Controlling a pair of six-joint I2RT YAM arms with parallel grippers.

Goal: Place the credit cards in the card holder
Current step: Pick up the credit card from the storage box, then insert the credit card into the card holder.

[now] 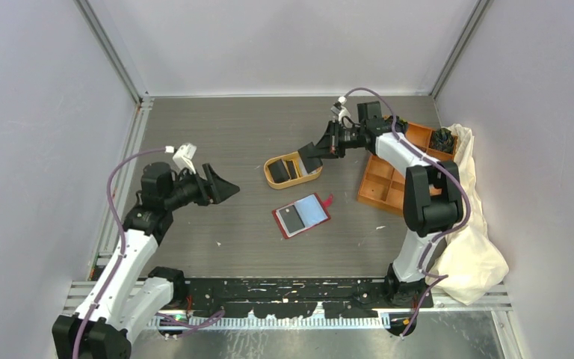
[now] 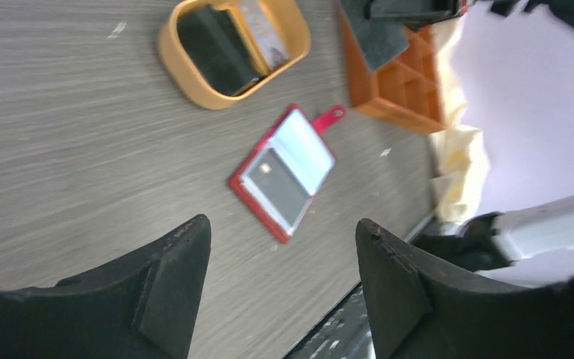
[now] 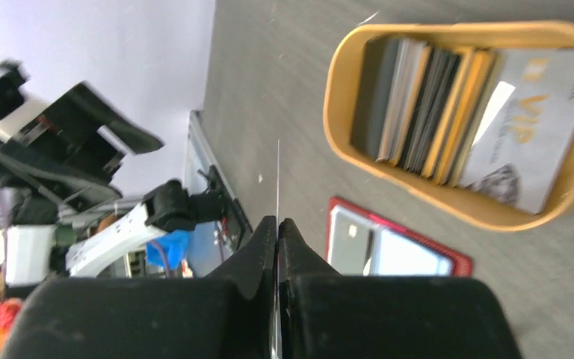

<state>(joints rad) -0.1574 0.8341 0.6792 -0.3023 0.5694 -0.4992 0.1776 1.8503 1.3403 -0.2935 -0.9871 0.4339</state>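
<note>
The red card holder (image 1: 303,215) lies open on the table's middle, with a dark card (image 1: 294,218) on its left half. It also shows in the left wrist view (image 2: 284,176) and the right wrist view (image 3: 396,250). Several credit cards (image 3: 426,105) stand on edge in the orange oval tray (image 1: 273,178). My right gripper (image 1: 321,152) is shut on a black card (image 1: 312,158) above the tray's right end. In the right wrist view the held card (image 3: 278,179) is edge-on between the shut right gripper's (image 3: 277,222) fingers. My left gripper (image 1: 232,191) is open and empty, left of the card holder.
An orange compartment box (image 1: 389,183) stands right of the tray, with black coiled bands (image 1: 442,138) in its far corner. A white cloth (image 1: 471,247) lies along the right wall. The tray (image 2: 172,60) and box (image 2: 403,90) show in the left wrist view.
</note>
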